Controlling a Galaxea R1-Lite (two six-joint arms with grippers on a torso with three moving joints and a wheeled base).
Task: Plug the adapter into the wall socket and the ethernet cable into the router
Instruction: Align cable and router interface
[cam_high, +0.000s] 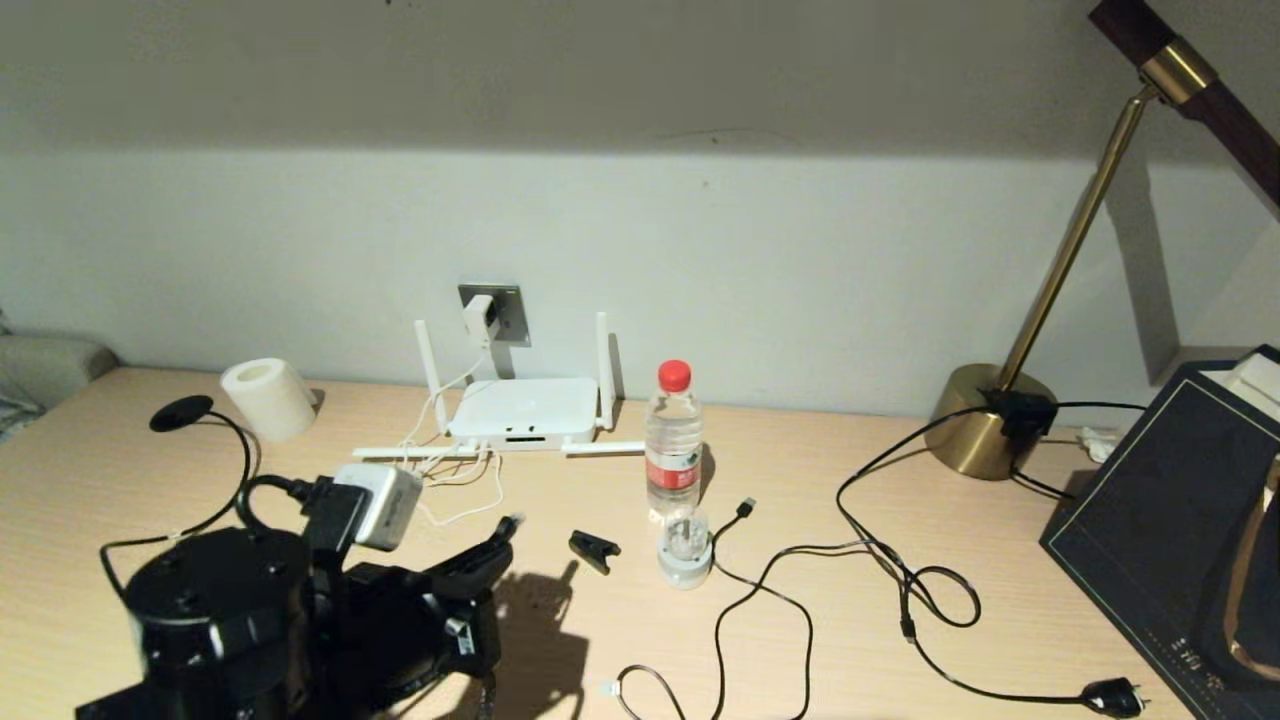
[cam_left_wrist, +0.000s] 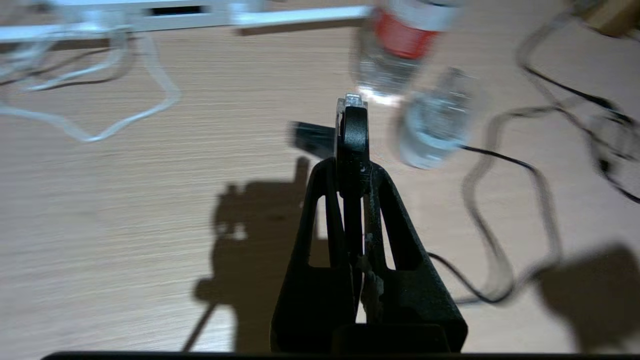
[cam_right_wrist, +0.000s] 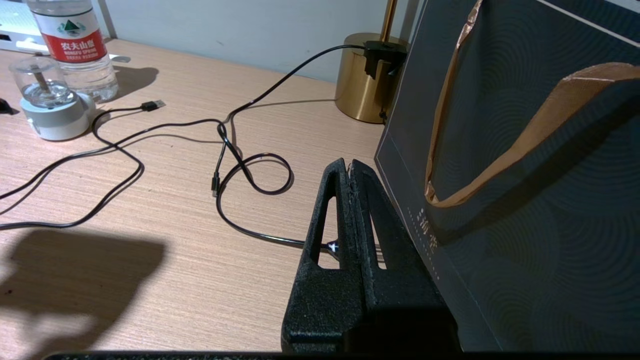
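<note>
My left gripper hangs over the near desk, fingers pinched on the ethernet cable, whose clear-tipped connector sticks out past the fingertips toward the router. My right gripper is pressed together, empty, parked beside a dark paper bag. Farther back, the router lies flat against the wall. Above it the adapter sits in the wall socket.

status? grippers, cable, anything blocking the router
Left gripper shut on ethernet cable, short of router. Adapter in wall socket. Right gripper shut, idle. White cord lies before router.
</note>
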